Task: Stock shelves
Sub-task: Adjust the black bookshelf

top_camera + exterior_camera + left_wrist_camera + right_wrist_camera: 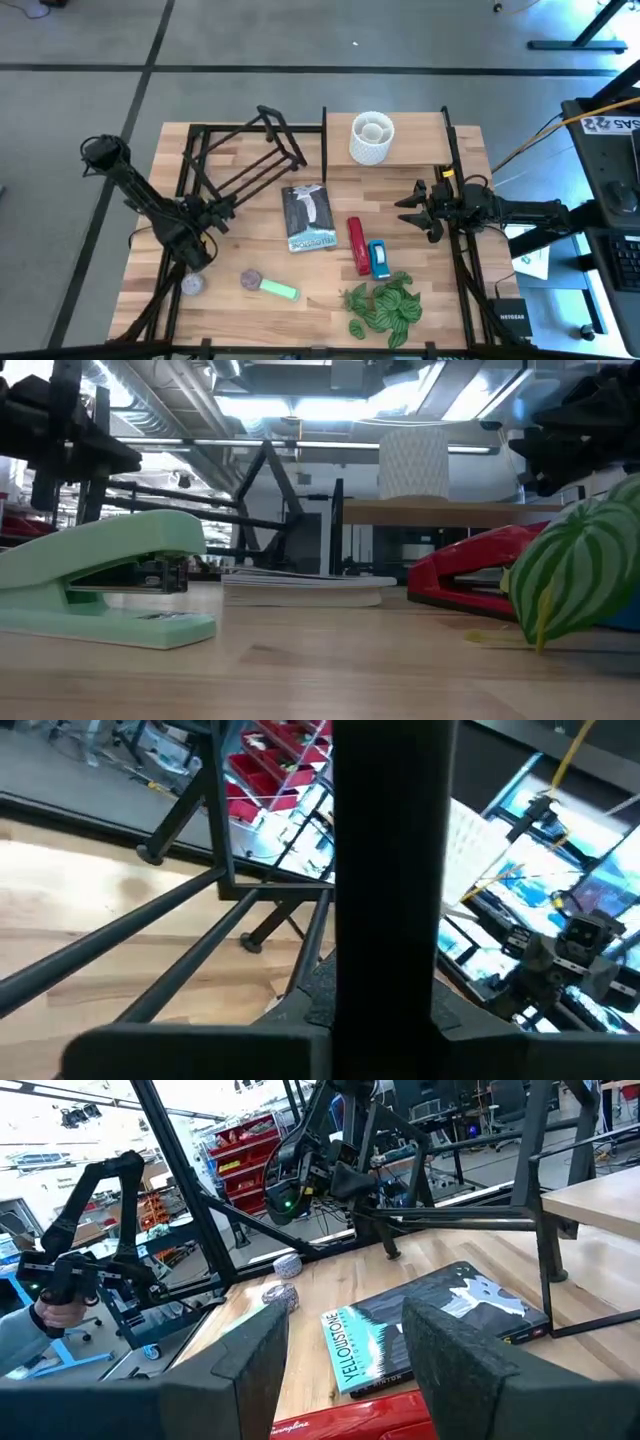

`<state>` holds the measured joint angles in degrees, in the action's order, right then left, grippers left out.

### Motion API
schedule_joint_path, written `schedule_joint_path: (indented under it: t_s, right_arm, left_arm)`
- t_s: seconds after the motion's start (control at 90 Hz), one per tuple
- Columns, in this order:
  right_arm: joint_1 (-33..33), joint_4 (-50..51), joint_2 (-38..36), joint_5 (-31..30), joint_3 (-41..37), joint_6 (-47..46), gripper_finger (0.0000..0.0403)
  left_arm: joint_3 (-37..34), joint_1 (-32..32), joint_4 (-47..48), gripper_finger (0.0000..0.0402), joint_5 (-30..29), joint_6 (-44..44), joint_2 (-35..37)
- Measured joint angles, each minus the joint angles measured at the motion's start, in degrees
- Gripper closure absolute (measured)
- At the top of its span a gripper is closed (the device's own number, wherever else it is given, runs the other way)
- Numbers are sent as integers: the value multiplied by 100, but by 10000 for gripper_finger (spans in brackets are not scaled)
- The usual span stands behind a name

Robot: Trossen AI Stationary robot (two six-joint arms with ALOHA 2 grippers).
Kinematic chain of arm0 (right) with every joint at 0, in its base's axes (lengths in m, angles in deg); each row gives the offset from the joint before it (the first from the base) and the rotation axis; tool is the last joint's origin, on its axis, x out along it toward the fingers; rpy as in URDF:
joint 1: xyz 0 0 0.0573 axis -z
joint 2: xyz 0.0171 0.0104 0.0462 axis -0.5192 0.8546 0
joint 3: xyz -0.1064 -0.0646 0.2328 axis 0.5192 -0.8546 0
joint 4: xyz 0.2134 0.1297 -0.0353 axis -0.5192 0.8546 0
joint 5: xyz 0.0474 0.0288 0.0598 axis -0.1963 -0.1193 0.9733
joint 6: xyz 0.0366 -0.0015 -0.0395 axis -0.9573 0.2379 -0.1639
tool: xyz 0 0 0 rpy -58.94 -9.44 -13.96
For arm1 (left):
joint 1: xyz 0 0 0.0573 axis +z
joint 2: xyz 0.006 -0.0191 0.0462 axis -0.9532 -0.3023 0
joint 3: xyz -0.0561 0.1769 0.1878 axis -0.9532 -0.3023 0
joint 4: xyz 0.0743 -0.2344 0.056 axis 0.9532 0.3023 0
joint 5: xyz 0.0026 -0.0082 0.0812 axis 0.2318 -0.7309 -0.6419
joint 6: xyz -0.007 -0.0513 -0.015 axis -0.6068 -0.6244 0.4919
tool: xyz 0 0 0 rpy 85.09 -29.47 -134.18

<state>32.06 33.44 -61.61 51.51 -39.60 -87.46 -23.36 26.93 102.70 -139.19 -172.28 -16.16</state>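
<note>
The black metal rack (pixel 245 155) is held up above the table (pixel 300 320), and the left gripper (pixel 222 212) seems clenched on one of its thin bars, though the wrist view is mostly blocked by that bar. The right gripper (pixel 408 207) hovers released just beside the light-wood shelf board (pixel 410 150), which carries a white cup (pixel 372 137). Between the grippers lie a Yellowstone book (pixel 425 1330) and a red stapler (pixel 358 245).

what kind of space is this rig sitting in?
Likely a robotics lab or workshop, not a store. The right wrist view shows red parts bins on racking and another robot arm on a stand. The low view shows exposed ceiling ducting, and the high view a bare concrete floor.
</note>
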Motion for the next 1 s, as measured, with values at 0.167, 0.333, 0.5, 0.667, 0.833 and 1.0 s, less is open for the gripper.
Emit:
schedule_joint_path:
  t_s: [0.167, 0.333, 0.5, 0.667, 0.833, 1.0]
  right_arm:
    - [-1, 2, -2, -1, 0, -1, 221]
    - [0, 0, -1, -2, 1, 0, 221]
    - [-1, 0, -1, -2, 0, 0, 221]
    - [0, 2, -2, -1, 0, -2, 221]
    - [-2, 1, -1, -2, 0, -1, 221]
    - [-2, 2, -2, 0, 0, 0, 221]
  left_arm:
    - [37, 84, 29, 282, 151, 1, 0]
    - [358, 89, 418, 249, 460, 299, 151]
    - [830, 102, 619, 237, 1361, 1161, 374]
    - [1348, 100, 627, 228, 2205, 2246, 529]
    - [1774, 100, 633, 225, 2747, 2962, 644]
    - [2106, 100, 637, 227, 3069, 2988, 643]
